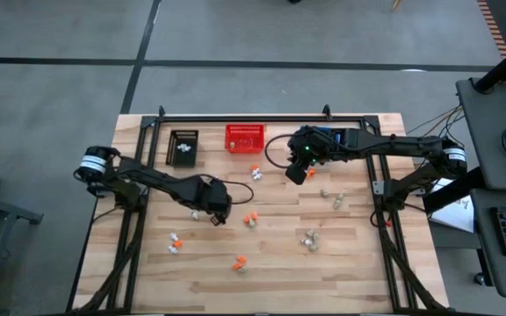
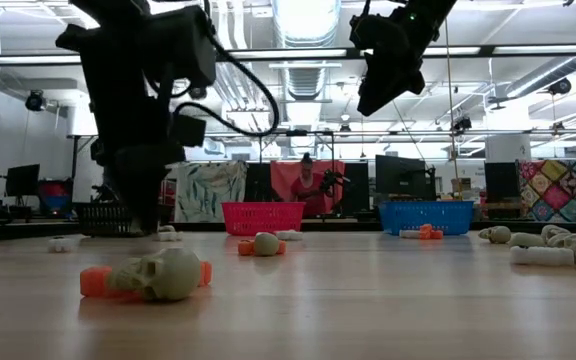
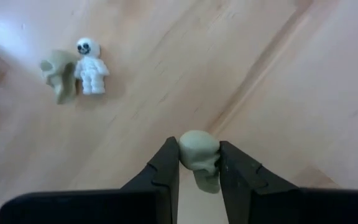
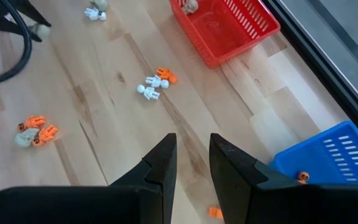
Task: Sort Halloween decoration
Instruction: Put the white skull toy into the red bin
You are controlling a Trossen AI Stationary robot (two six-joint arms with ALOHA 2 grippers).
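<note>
We see the left gripper (image 3: 199,168) down at the table (image 1: 358,263), left of centre, its two fingers (image 3: 166,165) pressed against the sides of a beige-grey skull (image 3: 200,155), so it has that trinket clamped between them. Just beyond it in the left wrist view lie a white skeleton (image 3: 90,65) and a second beige skull (image 3: 58,71), touching each other on the wood. The right gripper (image 4: 191,155) hangs above the table between the red basket (image 1: 244,138) and the blue basket (image 4: 328,158); its fingers stand a little apart with nothing between them. The red basket holds one pale trinket (image 4: 190,5), the blue one an orange piece (image 4: 302,177), and the black basket (image 1: 183,147) some white pieces. Other decorations are scattered over the boards: two white figures with an orange piece (image 4: 155,84) near the red basket, an orange pair (image 1: 249,218) at the centre, beige ones (image 1: 310,238) to the right, and orange ones (image 1: 239,261) toward the front. In the low view a beige skull (image 2: 168,274) lies on an orange piece close to the camera.
</note>
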